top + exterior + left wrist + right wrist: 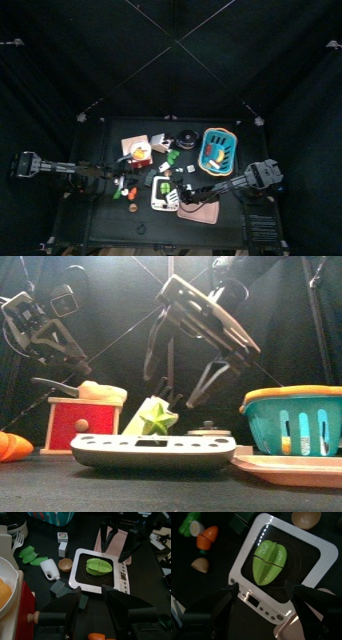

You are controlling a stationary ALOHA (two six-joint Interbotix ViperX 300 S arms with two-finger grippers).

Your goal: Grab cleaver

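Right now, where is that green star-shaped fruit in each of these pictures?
Top view: green star fruit on the white scale, front middle of the table.
Front view: centre, atop the scale.
Left wrist view: middle.
Right wrist view: centre.
Shared landmark: the white scale.

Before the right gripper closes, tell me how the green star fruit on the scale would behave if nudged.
The star fruit looks like light, stiff plastic. It lies flat on the scale, so it would likely slide, not roll. A seam across it suggests two halves that may separate.
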